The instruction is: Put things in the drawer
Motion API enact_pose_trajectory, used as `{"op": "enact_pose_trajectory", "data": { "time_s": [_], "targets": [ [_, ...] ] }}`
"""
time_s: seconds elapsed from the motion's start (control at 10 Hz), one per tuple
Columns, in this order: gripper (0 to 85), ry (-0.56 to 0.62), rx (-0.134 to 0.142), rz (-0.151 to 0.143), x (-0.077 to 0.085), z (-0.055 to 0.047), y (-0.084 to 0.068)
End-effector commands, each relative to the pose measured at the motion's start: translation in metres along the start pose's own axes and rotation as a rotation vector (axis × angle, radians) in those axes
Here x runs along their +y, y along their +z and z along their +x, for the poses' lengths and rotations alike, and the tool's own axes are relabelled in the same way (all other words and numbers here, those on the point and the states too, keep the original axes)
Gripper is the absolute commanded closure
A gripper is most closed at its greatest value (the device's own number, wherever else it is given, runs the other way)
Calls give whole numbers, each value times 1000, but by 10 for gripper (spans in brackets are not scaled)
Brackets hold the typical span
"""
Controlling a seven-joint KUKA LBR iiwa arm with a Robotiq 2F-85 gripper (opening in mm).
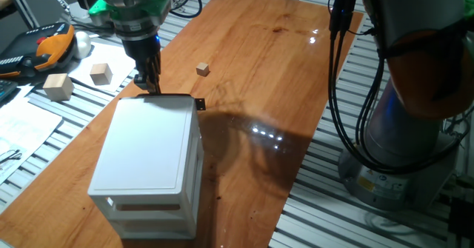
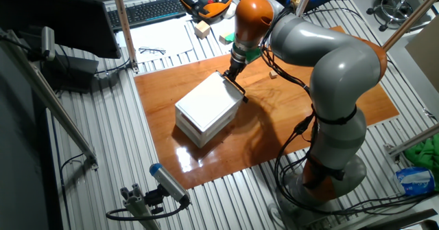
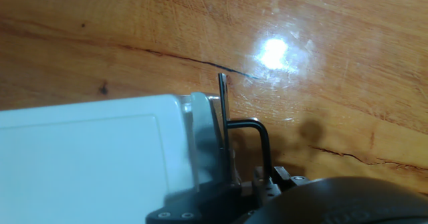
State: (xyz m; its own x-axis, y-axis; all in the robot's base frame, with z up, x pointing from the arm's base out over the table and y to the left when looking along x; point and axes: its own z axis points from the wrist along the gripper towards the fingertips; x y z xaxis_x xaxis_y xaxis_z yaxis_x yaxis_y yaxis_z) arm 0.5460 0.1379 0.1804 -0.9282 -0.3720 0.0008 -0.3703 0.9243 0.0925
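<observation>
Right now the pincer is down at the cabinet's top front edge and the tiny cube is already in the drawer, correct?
Not quite. The pincer is at the cabinet top front edge, but the tiny cube lies on the wooden table, apart from the cabinet, as one fixed view shows.

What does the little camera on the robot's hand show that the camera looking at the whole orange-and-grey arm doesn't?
Only the hand view shows, close up, the thin black bent handle at the drawer's front and a dark crack in the wood. Only the other fixed view shows the whole grey-and-orange arm, the tiny light-tan wooden cube lying apart on the table, and a keyboard. Both show the boxy white cabinet on the wooden table.
</observation>
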Motion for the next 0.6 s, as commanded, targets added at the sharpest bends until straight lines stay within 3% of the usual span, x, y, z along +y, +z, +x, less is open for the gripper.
{"op": "enact_pose_trajectory", "data": {
  "time_s": [0.0, 0.5],
  "targets": [
    [850, 0, 0, 0, -1, 0, 0],
    [850, -9, 0, 5, -8, 0, 1]
  ]
}}
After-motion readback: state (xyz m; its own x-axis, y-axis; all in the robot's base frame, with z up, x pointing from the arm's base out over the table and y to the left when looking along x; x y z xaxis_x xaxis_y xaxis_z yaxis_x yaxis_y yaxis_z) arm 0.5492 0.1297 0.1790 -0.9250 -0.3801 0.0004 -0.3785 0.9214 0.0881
